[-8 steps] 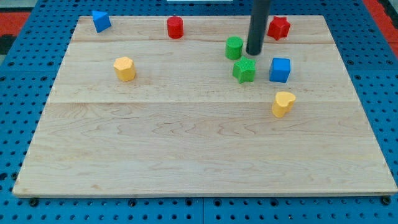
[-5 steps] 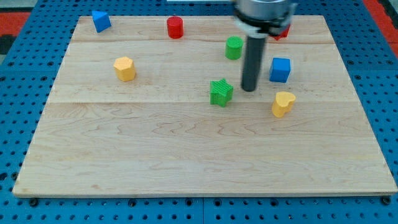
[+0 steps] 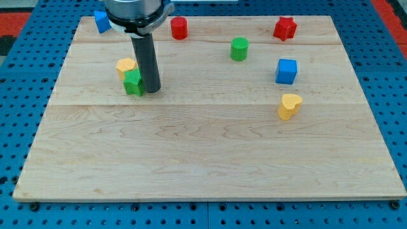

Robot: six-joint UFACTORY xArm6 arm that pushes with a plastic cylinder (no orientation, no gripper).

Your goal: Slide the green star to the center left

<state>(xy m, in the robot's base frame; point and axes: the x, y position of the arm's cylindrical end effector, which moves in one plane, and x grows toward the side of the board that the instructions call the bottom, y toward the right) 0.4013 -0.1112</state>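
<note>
The green star [image 3: 133, 83] lies on the wooden board [image 3: 210, 146] at the view's left, about mid-height, touching the lower edge of a yellow block [image 3: 125, 66]. My tip [image 3: 151, 90] rests on the board just to the right of the star, touching or nearly touching it. The rod rises from there toward the view's top and hides part of the board behind it.
A blue block [image 3: 102, 21] sits at the top left. A red cylinder [image 3: 179, 28] and a red star [image 3: 285, 28] lie along the top. A green cylinder [image 3: 239, 49], a blue cube [image 3: 286, 71] and a yellow heart [image 3: 289, 105] are on the right.
My tip has swept from the right-centre to the left, pushing the green star left and slightly up until it meets the yellow block. The other blocks have not moved.
</note>
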